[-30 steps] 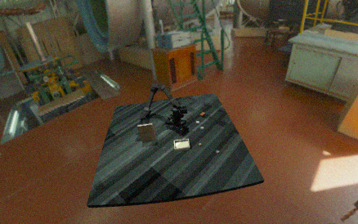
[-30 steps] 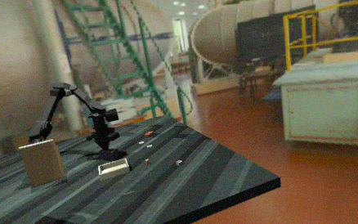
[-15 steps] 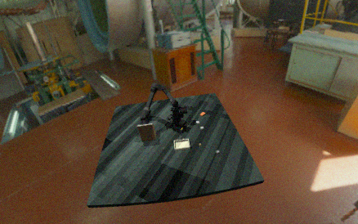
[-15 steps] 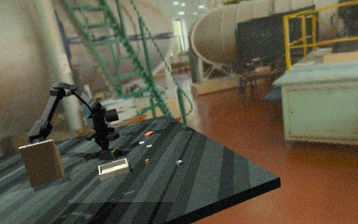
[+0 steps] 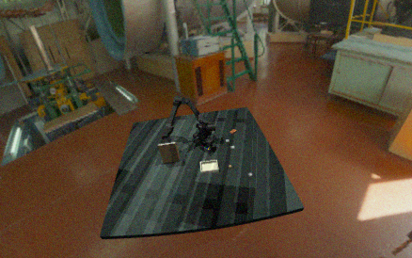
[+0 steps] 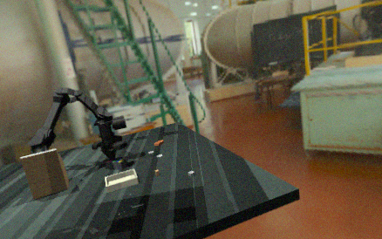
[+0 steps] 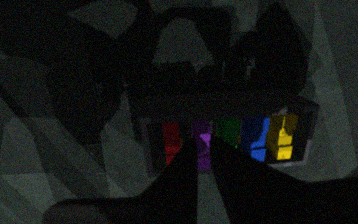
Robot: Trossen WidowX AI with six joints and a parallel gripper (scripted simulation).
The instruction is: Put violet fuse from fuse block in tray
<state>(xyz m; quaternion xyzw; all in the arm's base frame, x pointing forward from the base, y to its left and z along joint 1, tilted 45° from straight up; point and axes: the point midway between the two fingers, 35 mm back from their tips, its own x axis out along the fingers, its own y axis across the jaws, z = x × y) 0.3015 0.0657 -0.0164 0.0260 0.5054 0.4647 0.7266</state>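
The fuse block (image 7: 309, 142) (image 6: 119, 167) stands under my arm, with its fuses in a row in the wrist view. My gripper (image 7: 201, 144) is shut on the violet fuse (image 7: 204, 161), whose lit face shows between the dark fingertips. The fuse stands in line with the row; its lower end is hidden, so its height in the block is hard to tell. The red fuse (image 7: 171, 135) is to its left. The green fuse (image 7: 228, 129) is close on its right, then the blue fuse (image 7: 259, 142) and yellow fuse (image 7: 284, 135). The cream tray (image 5: 210, 171) (image 6: 123, 185) lies near the block.
A tall brown box (image 5: 168, 153) (image 6: 46, 174) stands upright on the table, left of the tray. An orange piece (image 5: 233, 131) (image 6: 159, 142) and a small orange block (image 5: 229, 166) (image 6: 157, 173) lie right of the arm. Several small white pieces lie there too, one farther out (image 5: 250, 174) (image 6: 191, 173).
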